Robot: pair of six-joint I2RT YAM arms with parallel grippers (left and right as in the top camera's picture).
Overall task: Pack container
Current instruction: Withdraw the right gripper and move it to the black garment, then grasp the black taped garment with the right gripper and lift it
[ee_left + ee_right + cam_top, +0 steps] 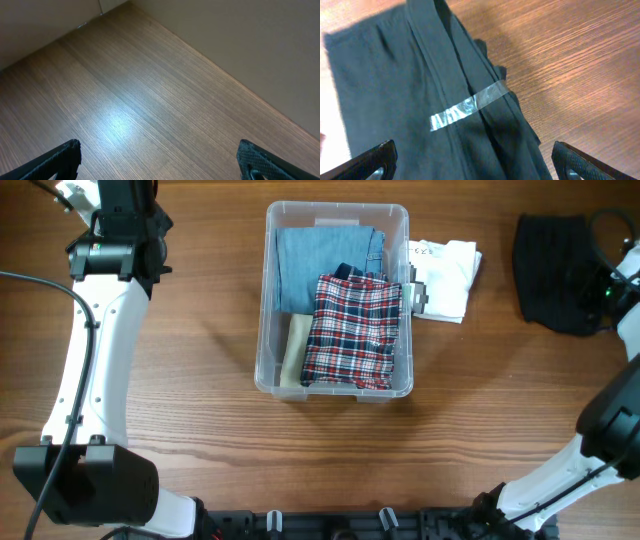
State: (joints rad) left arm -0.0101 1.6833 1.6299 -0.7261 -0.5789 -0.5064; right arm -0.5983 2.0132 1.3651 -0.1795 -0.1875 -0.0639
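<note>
Clear plastic container (pixel 266 310) sits central on the worktop (pixel 200 410), bare wood open along its left and near edges. The left fingers (pixel 60 160) spread wide, empty, over bare wood; the right fingers (pixel 375 162) wide apart, holding nothing, above a black garment (pixel 395 85).

robot lab: two arms (pixel 92 365), wooden table (pixel 200 415)

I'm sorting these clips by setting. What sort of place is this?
Likely a robot lab workbench, not a home: two white robot arms stand at a wood-grain table, with a clear container of folded clothes and a taped black garment lying apart.
</note>
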